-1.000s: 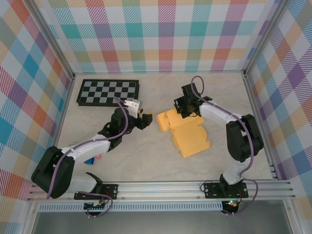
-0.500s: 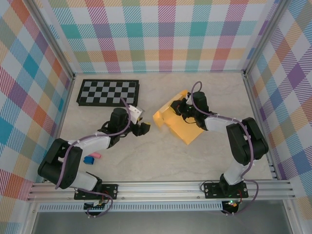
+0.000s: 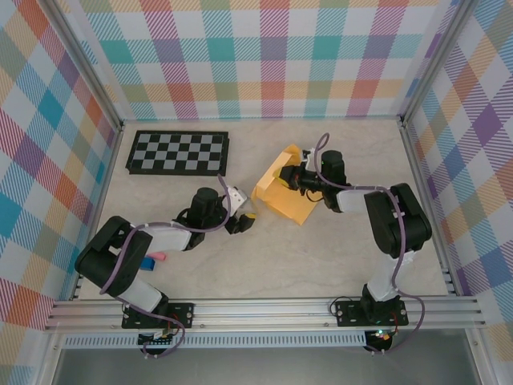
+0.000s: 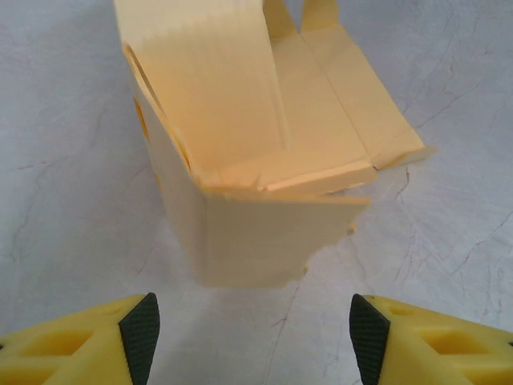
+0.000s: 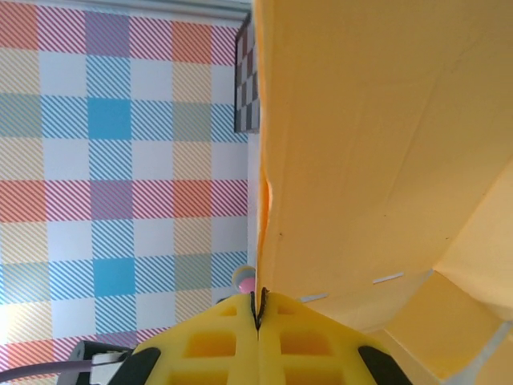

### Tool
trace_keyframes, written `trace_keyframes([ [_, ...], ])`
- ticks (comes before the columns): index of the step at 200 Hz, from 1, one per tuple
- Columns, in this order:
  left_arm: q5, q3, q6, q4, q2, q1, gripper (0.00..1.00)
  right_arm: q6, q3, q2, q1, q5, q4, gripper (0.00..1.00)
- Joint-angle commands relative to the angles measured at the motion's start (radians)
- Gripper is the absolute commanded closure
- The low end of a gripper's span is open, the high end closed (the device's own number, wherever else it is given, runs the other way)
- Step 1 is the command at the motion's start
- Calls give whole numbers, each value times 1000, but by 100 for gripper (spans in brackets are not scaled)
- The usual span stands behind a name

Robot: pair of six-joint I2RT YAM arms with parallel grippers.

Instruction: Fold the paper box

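Observation:
The paper box, a yellow-orange cardboard sheet part-folded into an open shell, stands tilted near the table's middle. My right gripper is shut on the box's upper edge; in the right wrist view the jaws pinch the thin edge of the paper box. My left gripper sits low on the table just left of the box, open and apart from it. In the left wrist view the paper box rises ahead of the open left gripper, with bare table between the fingertips.
A black-and-grey checkerboard lies at the back left and also appears in the right wrist view as the checkerboard. A small blue piece and a pink piece lie by the left arm. Plaid walls enclose the table.
The right gripper has lifted the flat sheet by its edge, so it now stands tilted and folded up. The left gripper has dropped and moved nearer, toward the box's left corner.

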Motion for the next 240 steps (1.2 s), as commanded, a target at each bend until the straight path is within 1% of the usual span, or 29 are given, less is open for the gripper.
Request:
trace_keyframes([
  [1, -21, 38, 64, 54, 42, 4, 35, -72, -3, 22, -3, -61, 44, 100],
  [30, -8, 98, 84, 45, 102, -2, 37, -91, 14, 71, -17, -84, 38, 100],
  [61, -49, 148, 95, 60, 138, -5, 38, -88, 15, 97, -41, -107, 42, 100],
  [81, -18, 191, 90, 37, 163, -7, 40, -86, 17, 101, -46, -117, 42, 100],
  [117, -12, 224, 80, 39, 196, -43, 41, -56, 6, 96, -47, -95, 60, 100],
  [140, -22, 216, 35, 74, 210, -70, 41, -33, -11, 90, -43, -64, 81, 100],
  [174, -71, 216, 6, 87, 231, -91, 44, -31, -23, 80, -34, -29, 80, 100],
  [190, -146, 224, -26, 107, 244, -94, 48, -29, -31, 71, -28, -12, 84, 100],
  [209, -196, 231, -72, 152, 261, -98, 51, -35, -39, 61, -15, 6, 81, 100],
  [240, -191, 261, -82, 157, 289, -126, 52, -25, -47, 61, -2, 27, 94, 100],
])
